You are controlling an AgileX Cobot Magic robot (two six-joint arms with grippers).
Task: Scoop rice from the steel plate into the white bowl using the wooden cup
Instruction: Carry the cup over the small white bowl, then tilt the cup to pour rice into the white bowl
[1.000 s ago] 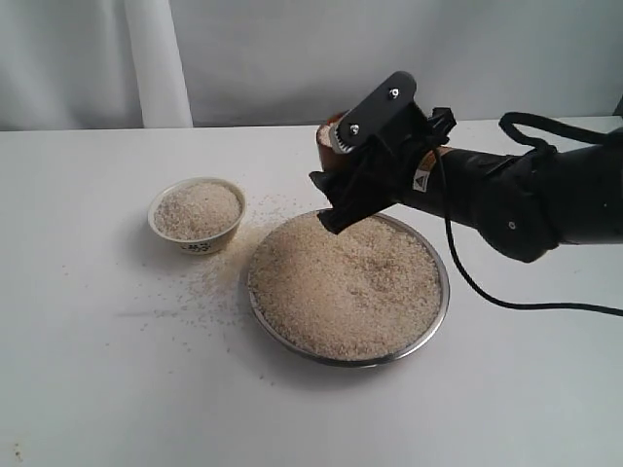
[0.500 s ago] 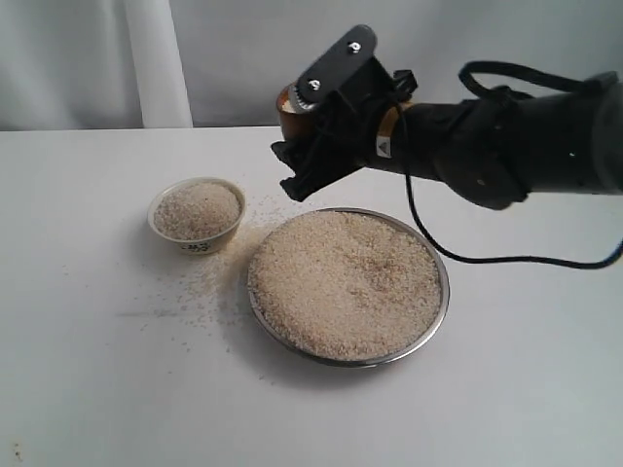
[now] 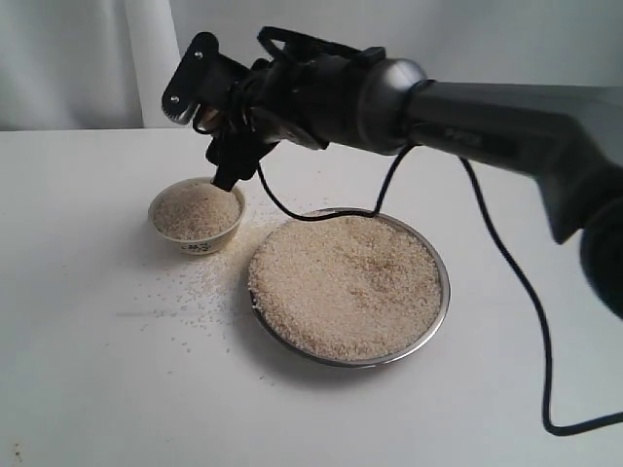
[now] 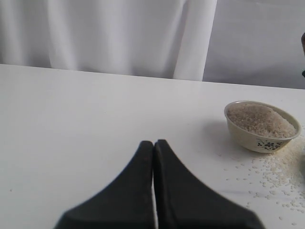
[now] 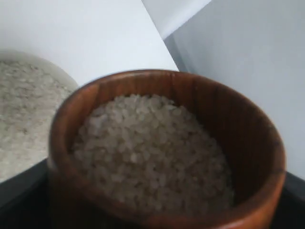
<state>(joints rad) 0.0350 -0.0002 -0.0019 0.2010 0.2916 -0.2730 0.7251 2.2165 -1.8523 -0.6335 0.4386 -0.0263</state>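
Note:
The wooden cup (image 5: pixel 248 143), filled with rice (image 5: pixel 147 148), sits in my right gripper (image 3: pixel 229 156), which is shut on it. That gripper hangs just above the far rim of the white bowl (image 3: pixel 197 216), reaching across from the right. In the exterior view the gripper hides the cup. The bowl (image 4: pixel 262 126) is heaped with rice. To its right, the steel plate (image 3: pixel 443 292) holds a wide mound of rice (image 3: pixel 346 282). My left gripper (image 4: pixel 153 143) is shut and empty, low over bare table to the bowl's side.
Loose grains (image 3: pixel 195 287) are scattered on the white table between bowl and plate and in front of the bowl. A black cable (image 3: pixel 506 282) hangs from the right arm past the plate. A white curtain (image 4: pixel 119 33) stands behind the table.
The right arm has carried the cup leftward and slightly up, from the plate's far rim to over the bowl. Bowl and plate have not moved.

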